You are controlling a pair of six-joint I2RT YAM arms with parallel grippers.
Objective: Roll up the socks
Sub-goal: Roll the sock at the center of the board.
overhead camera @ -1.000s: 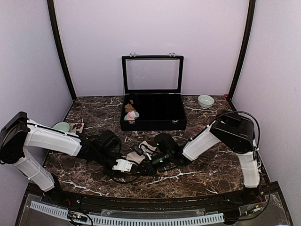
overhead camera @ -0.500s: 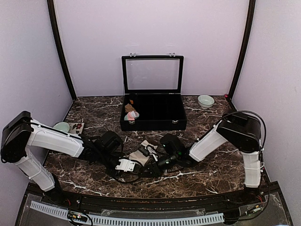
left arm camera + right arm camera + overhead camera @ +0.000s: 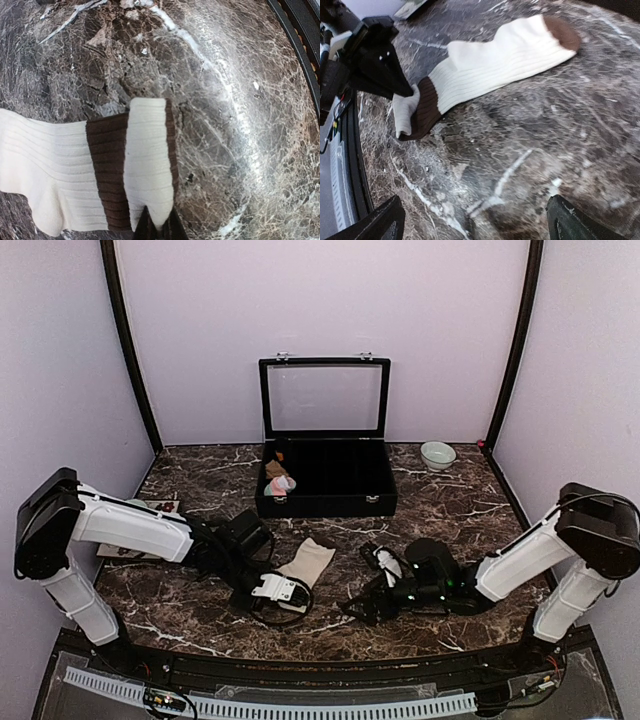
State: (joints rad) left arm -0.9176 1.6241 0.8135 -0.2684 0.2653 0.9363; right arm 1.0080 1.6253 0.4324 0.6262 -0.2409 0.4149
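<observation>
While pinching the folded, brown-banded cuff of the cream sock (image 3: 50, 160), sits pressed together low over the bench (image 3: 450, 510): left pincer (image 3: 156, 226). Lies flat on the marble beyond that fold, brown toe pointing toward the black case (image 3: 330, 505) at the back. Spread wide and holding nothing, near the sock on its right: right pincer (image 3: 475, 205), 2 fingers clear of the fabric. Tucked in the case's left end: 1 pink sock (image 3: 283, 483).

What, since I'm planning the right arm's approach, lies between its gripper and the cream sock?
Nothing visible: only bare table separates the open right gripper from the cream sock, which the left gripper pinches.
</observation>
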